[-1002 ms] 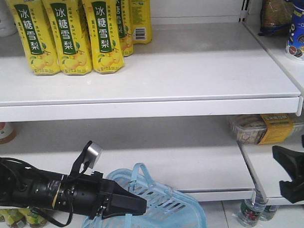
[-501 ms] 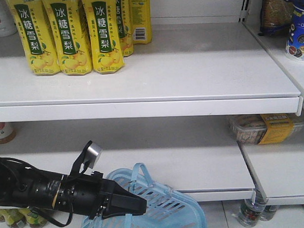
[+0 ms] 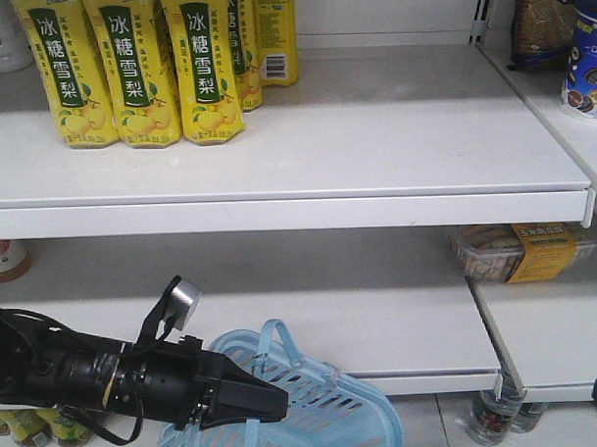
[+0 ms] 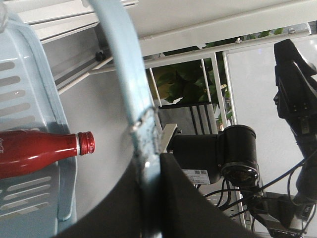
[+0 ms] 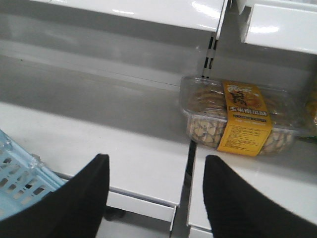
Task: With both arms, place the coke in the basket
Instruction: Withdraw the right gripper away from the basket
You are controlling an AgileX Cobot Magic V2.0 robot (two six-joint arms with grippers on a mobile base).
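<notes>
Matte black and pointed, the left gripper [image 3: 261, 401] sits nearest, its jaws clamped on a thin pale-blue loop handle [image 4: 126, 79] of the basket [image 3: 325, 409]. That basket is light blue plastic with slotted walls, low at the front edge of the scene below the white shelving. Inside it, in the left wrist view, the coke [image 4: 39, 151] lies on its side against the slotted wall, glossy red with a ribbed red cap. The right gripper [image 5: 153, 198] has smooth black jaws standing apart with nothing between them; beyond it a clear plastic tray of biscuits [image 5: 237, 119] with a yellow band rests on a white shelf. Farthest, yellow cartons [image 3: 136, 67] stand on the upper shelf. A second ago the right gripper showed at the right edge of the front view; now only a dark sliver remains in the bottom right corner.
</notes>
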